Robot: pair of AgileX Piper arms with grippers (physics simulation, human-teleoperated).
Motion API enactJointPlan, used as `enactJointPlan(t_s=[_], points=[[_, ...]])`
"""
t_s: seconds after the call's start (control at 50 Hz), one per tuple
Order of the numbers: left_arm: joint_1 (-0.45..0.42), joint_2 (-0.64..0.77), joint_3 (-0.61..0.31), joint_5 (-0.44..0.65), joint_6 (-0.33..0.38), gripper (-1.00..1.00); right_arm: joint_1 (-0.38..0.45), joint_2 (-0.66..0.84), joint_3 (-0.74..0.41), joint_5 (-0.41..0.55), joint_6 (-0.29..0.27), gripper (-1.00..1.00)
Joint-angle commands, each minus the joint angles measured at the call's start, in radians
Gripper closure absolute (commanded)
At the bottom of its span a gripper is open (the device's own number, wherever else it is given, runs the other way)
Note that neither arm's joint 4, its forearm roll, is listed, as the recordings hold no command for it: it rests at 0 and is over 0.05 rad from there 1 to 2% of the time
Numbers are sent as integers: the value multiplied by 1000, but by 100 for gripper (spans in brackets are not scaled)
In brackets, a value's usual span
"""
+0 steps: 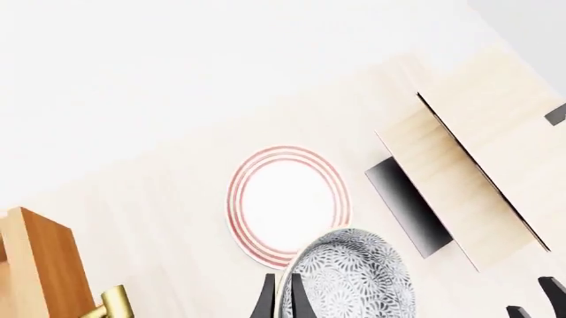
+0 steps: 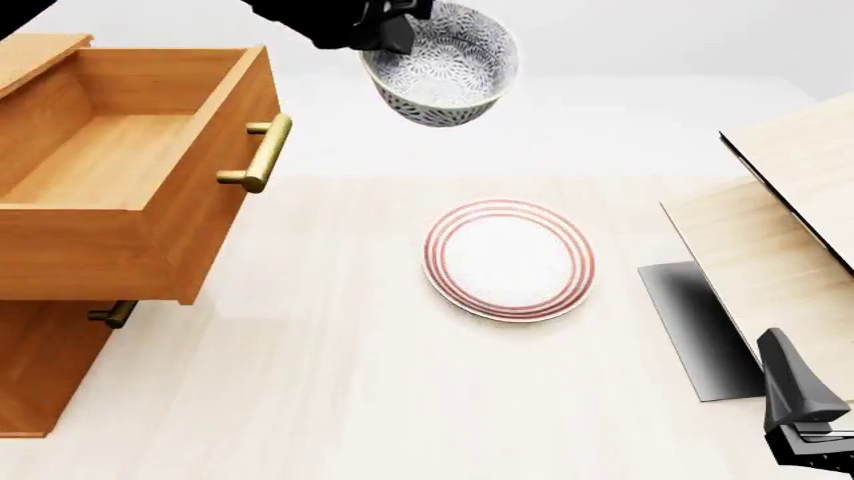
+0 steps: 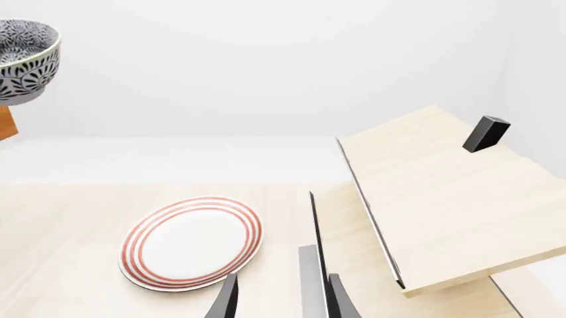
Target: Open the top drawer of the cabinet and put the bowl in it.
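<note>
Pale wood-grain table [image 2: 334, 400], smooth and matte, under everything. At the front view's left, orange-brown wooden cabinet [image 2: 47, 375], boxy and square-edged. Top drawer [image 2: 120, 150] pulled well out: deep open box, bare inside, cylindrical brass bar handle [image 2: 260, 152] on its face. Second brass handle [image 2: 114, 313] just showing on the drawer below. At the right, pale light-wood panels [image 2: 787, 220], flat and slanted, with a dark slab [image 2: 694, 325] lying beneath.

Near the table's middle, flat round plate [image 2: 509, 259], glossy white with red rings.

Held high in the air above the table, between drawer and plate and not yet over the drawer: small deep round bowl [image 2: 443, 62], white with dense dark blue-grey speckle inside and out, tilted a little. Probably rigid glazed ceramic: hard, slick, breakable if dropped, light enough for one gripper. Best hold likely the rim wall, one finger inside and one outside, as here.

Left gripper [image 1: 281, 296], black, pinching the bowl's rim, one finger to either side of the wall. Right gripper [image 3: 281, 295] low at the near right, holding nothing, thin dark fingers apart.
</note>
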Motion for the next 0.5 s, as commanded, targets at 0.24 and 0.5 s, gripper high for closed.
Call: enactJointPlan(t_s=[0.24,0.5], points=[[79,9,-144,86,13,100,0,-6,1,4,-1,-100],[151,23,-234,147,26,100,0,-6,1,4,-1,-100]])
